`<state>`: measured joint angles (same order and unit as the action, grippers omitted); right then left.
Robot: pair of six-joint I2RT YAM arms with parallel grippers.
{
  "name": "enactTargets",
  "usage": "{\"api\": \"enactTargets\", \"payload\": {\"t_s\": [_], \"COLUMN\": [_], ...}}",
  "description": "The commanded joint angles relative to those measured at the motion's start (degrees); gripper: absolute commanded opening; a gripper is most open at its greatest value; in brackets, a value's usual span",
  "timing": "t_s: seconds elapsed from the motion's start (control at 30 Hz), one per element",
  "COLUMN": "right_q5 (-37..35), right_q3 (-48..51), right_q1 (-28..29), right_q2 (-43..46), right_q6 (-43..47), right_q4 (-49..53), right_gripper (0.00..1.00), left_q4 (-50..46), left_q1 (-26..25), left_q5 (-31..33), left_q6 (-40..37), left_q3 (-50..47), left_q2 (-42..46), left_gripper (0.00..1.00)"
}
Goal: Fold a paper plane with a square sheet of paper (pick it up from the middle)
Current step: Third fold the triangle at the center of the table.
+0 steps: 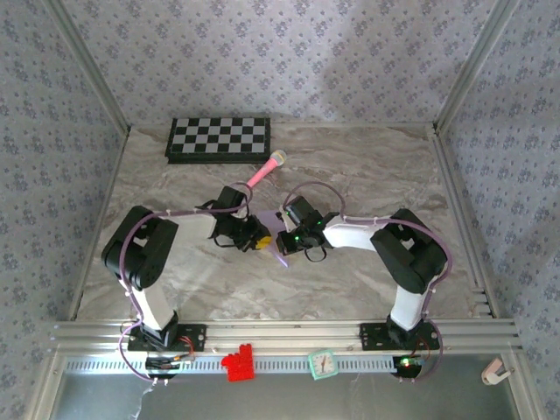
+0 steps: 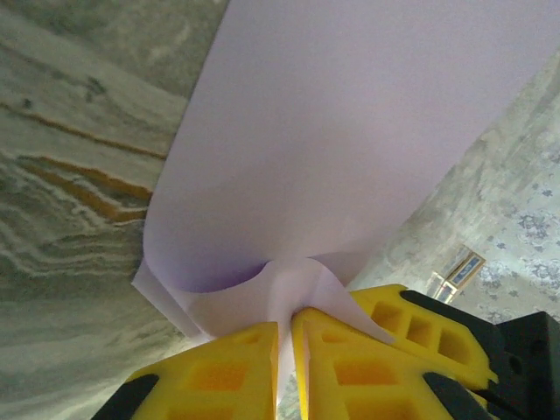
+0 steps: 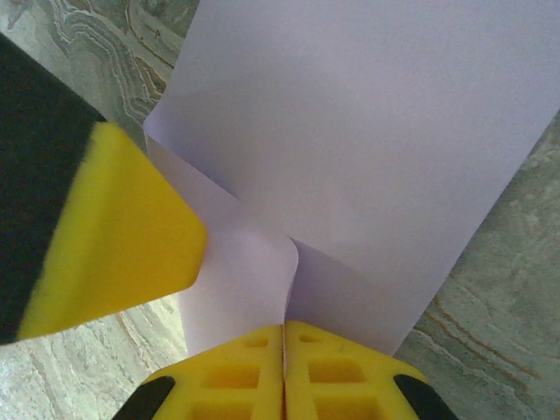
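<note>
While both arms reach in over the middle of the marble table (image 1: 367,166), their wrists meet almost nose to nose, the left gripper (image 1: 254,238) just left of the right gripper (image 1: 284,241). Between them is the square sheet of paper (image 2: 350,131), pale lavender, raised off the table and curling away from the fingers in a broad smooth sheet.

From the left wrist, the left gripper (image 2: 284,328) has its yellow jaws drawn nearly together, only a thin slit between them, with a pinched ridge of the sheet caught in that slit. From the right wrist, the right gripper (image 3: 284,328) is closed tight on a rounded fold of the same sheet (image 3: 367,131).

Toward the far edge lies a checkered board (image 1: 219,140), and a pink toy microphone (image 1: 265,169) rests just nearer. On the near rail sit a red block (image 1: 237,361) and a small clock (image 1: 322,364).
</note>
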<state>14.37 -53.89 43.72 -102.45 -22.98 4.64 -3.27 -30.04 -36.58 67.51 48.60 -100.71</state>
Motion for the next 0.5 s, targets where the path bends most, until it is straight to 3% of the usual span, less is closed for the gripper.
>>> {"api": "enactTargets", "payload": {"t_s": [0.0, 0.47], "right_q5": [-0.22, -0.33], "right_q3": [-0.53, -0.34], "right_q1": [-0.33, -0.24], "right_q2": [-1.81, -2.05], "right_q6": [-0.7, -0.92], "right_q4": [3.6, 3.7], "right_gripper": [0.09, 0.1], "left_q4": [-2.01, -2.19], "left_q1": [-0.52, -0.53], "left_q5": [0.56, 1.86], "left_q6": [-1.45, -2.18], "left_q3": [0.62, 0.53], "left_q2": [-0.72, -1.6], "left_gripper": [0.16, 0.15]}}
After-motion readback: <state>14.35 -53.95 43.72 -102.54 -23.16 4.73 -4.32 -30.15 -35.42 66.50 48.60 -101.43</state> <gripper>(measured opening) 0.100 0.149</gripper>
